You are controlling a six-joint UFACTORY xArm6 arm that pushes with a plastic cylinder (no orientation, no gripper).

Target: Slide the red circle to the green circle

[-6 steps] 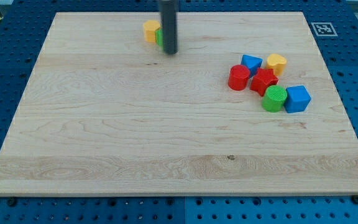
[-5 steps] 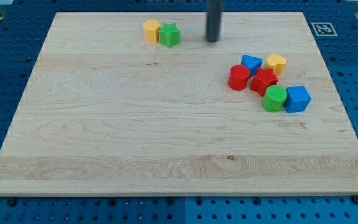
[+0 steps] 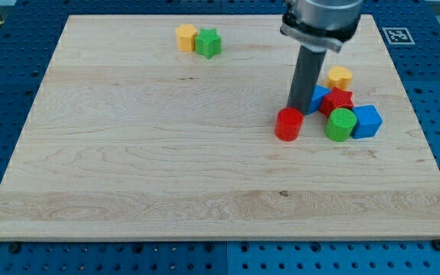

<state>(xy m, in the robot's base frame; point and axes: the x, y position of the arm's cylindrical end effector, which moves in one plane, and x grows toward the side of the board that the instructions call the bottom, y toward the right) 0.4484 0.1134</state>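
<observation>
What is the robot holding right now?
Nothing. I only have a rod for pushing; my tip rests on the board just above the red circle, on its top edge in the view.

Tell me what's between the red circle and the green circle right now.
Nothing: in the camera view, bare board separates the red circle from the green circle.

A pale wooden board [image 3: 143,153] sits on a blue perforated bench [image 3: 6,114], and it carries all the small blocks. Near the view's top lie a yellow block [image 3: 186,37] and a green star-shaped block [image 3: 208,43], touching. Toward the view's right sits a cluster — a red cylinder [image 3: 288,124] a little apart, then a green cylinder [image 3: 340,124], a blue cube [image 3: 367,121], a red star-like block [image 3: 338,100], a partly hidden blue block [image 3: 318,97] and a yellow block [image 3: 340,76]. My tip [image 3: 298,107] rests on the board just above the red cylinder.
</observation>
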